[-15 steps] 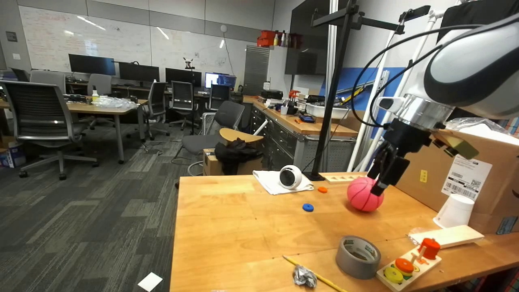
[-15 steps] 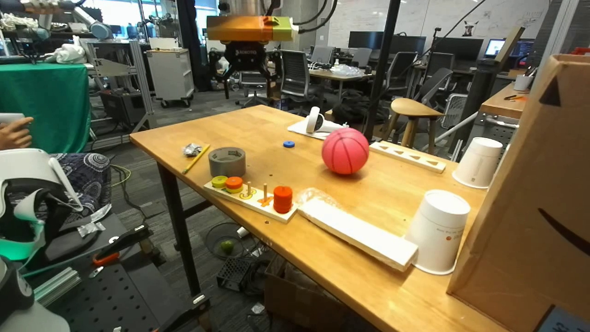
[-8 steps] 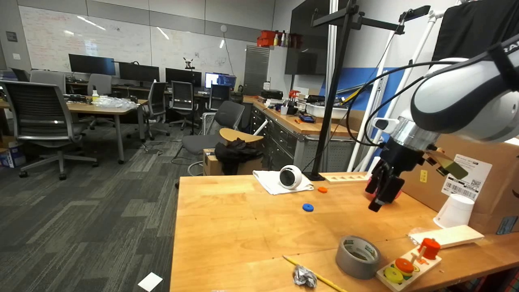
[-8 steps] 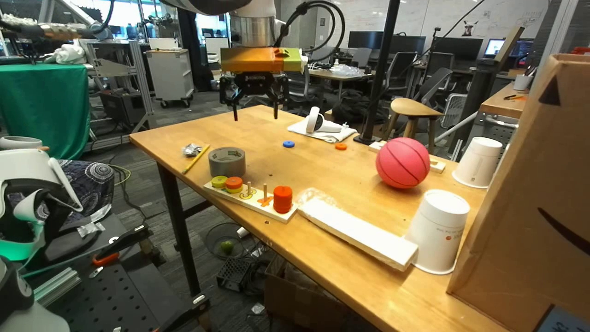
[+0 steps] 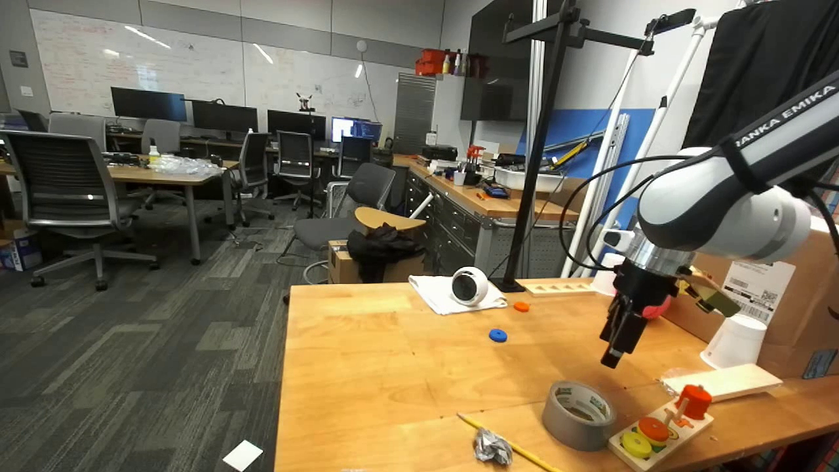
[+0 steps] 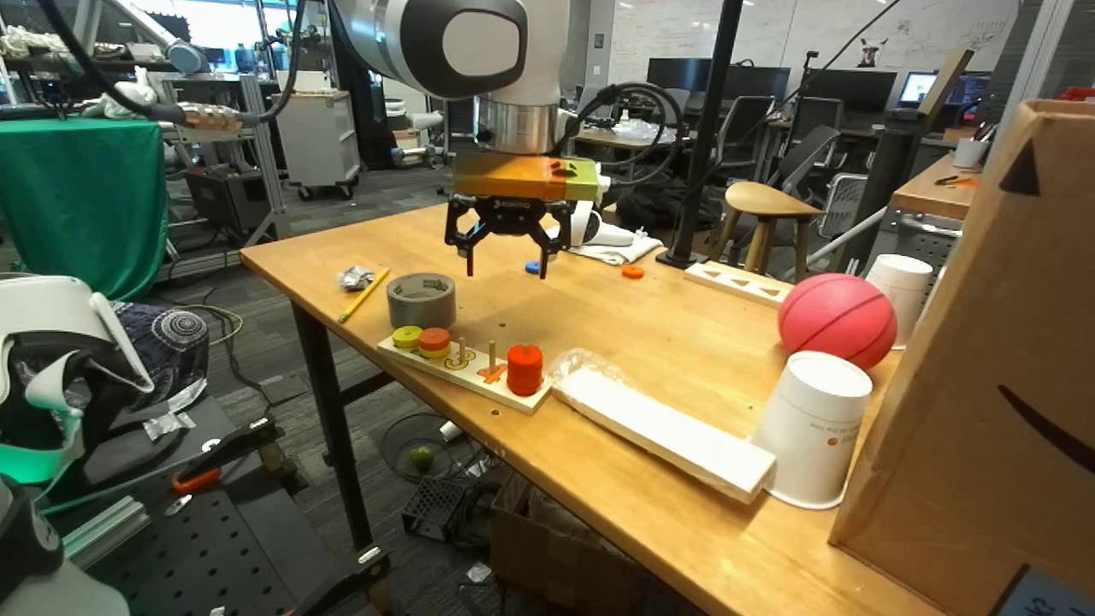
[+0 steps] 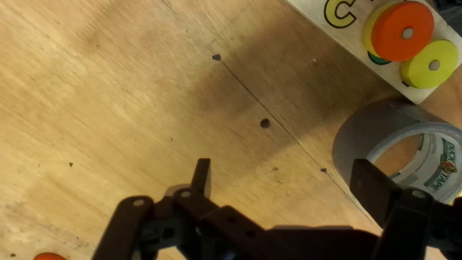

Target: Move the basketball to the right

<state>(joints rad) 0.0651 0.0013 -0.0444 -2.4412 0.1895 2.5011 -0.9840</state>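
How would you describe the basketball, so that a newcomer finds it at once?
In an exterior view, find the big cardboard box at right. Left of it, the basketball sits between the near white cup and the far white cup. Unlike them, it is a pink ball with dark seams.

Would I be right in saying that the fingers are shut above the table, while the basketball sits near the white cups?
Not quite: the wrist view shows the fingers open above the table; the basketball does sit near the white cups.
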